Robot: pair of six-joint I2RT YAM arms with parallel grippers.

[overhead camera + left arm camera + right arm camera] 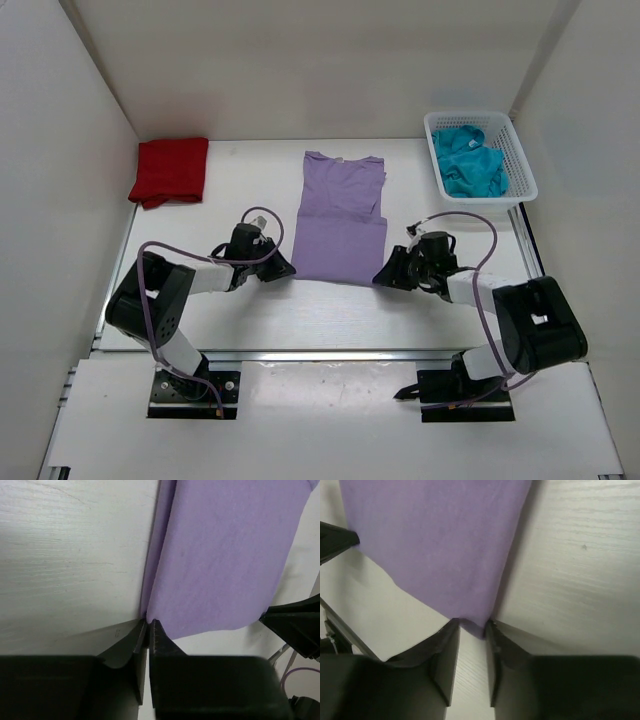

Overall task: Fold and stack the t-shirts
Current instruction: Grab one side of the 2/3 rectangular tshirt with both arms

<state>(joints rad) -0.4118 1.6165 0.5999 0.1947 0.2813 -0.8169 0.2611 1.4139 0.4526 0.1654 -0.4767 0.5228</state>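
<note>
A purple t-shirt (pixel 340 215) lies flat mid-table, folded lengthwise into a narrow strip, collar at the far end. My left gripper (pixel 283 268) is at its near left corner, and in the left wrist view it (pixel 148 622) is shut on the edge of the purple t-shirt (pixel 225 555). My right gripper (pixel 383 277) is at the near right corner. In the right wrist view it (pixel 471 624) has its jaws a little apart, with the corner of the purple t-shirt (pixel 440 545) lying between the tips. A folded red t-shirt (pixel 170 170) lies at the far left.
A white basket (pixel 520 160) at the far right holds crumpled teal t-shirts (pixel 470 165). White walls enclose the table on the left, back and right. The opposite gripper shows in each wrist view: the right gripper (pixel 295 625) and the left gripper (pixel 335 540).
</note>
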